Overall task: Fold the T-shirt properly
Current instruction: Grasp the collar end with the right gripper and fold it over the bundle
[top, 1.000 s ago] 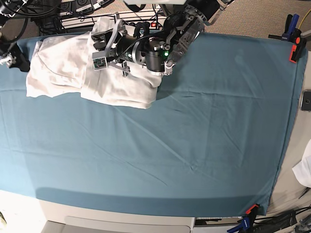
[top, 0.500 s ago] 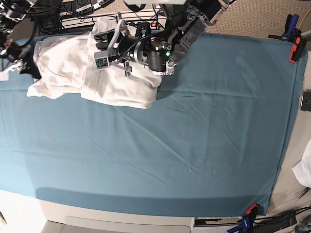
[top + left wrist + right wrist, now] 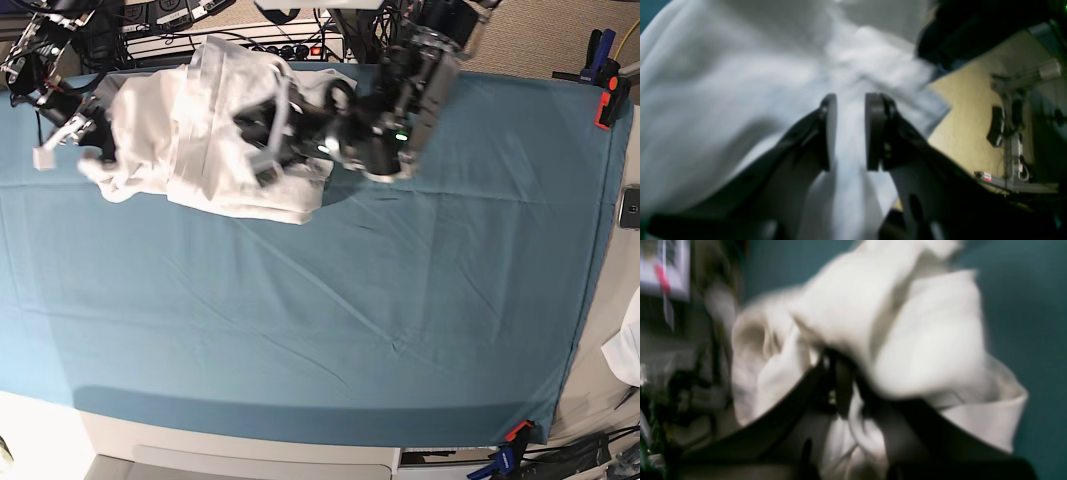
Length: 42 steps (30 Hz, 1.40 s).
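a rumpled white t-shirt (image 3: 190,140) lies bunched at the table's (image 3: 400,300) far left corner, its left edge newly lifted by the right claw (image 3: 843,390) pinching it, while the left claw (image 3: 850,130) now hovers slightly spread, mid-fold.

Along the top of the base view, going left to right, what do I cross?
Right hand → T-shirt → left hand → bare teal cloth sheet → orange clamp at the sheet's right edge.
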Tool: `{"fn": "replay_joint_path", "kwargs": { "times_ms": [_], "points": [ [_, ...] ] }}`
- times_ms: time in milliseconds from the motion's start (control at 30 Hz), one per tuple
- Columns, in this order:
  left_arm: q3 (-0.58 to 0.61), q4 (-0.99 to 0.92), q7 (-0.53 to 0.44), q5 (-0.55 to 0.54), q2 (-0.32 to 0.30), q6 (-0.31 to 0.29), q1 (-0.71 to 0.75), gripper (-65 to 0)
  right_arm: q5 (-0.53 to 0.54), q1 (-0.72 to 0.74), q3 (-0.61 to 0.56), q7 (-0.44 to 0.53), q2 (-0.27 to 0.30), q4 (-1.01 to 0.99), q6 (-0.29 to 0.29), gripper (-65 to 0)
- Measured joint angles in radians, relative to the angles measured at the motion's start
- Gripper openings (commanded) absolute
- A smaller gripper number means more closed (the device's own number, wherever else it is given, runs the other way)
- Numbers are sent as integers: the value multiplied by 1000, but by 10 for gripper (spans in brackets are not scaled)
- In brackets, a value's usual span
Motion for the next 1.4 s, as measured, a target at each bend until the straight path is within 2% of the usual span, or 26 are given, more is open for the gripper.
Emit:
{"fn": "replay_joint_path", "kwargs": {
  "times_ms": [133, 300, 400, 567, 633, 700, 867, 1000, 1133, 1200, 1400],
  "points": [
    [-69, 0, 14, -56, -31, -18, 1, -488, -18, -74, 6, 6, -9, 296, 6, -650],
    [-102, 0, 19, -67, -69, -18, 2, -488, -231, -184, 5, -4, -100, 613, 6, -650],
    [-100, 0, 19, -74, -80, -18, 1, -488, -292, -233, 6, 0, -187, 757, 8, -650],
    [-99, 0, 18, -81, -114, -18, 2, -488, -338, -277, -2, 29, -362, 899, 7, -650],
    [-99, 0, 19, -82, -122, -18, 0, -488, -347, -272, -26, 74, -405, 935, 7, -650],
    [-99, 0, 19, -82, -130, -18, 0, -488, -399, -271, -70, 118, -434, 956, 7, -650],
    [-99, 0, 19, -84, -175, -18, 0, -488, -607, -272, -257, 208, -457, 958, -68, -650],
    [-98, 0, 19, -85, -186, -18, 0, -488, -797, -264, -401, 283, -460, 956, -123, -650],
    [-99, 0, 23, -84, -193, -18, 0, -488, -962, -244, -496, 345, -460, 956, -194, -650],
    [-99, 0, 23, -84, -193, -18, 0, -488, -996, -245, -521, 352, -470, 956, -222, -650],
    [-99, 0, 23, -84, -193, -18, 0, -488, -1002, -245, -557, 357, -474, 956, -225, -650]
  ]
}}
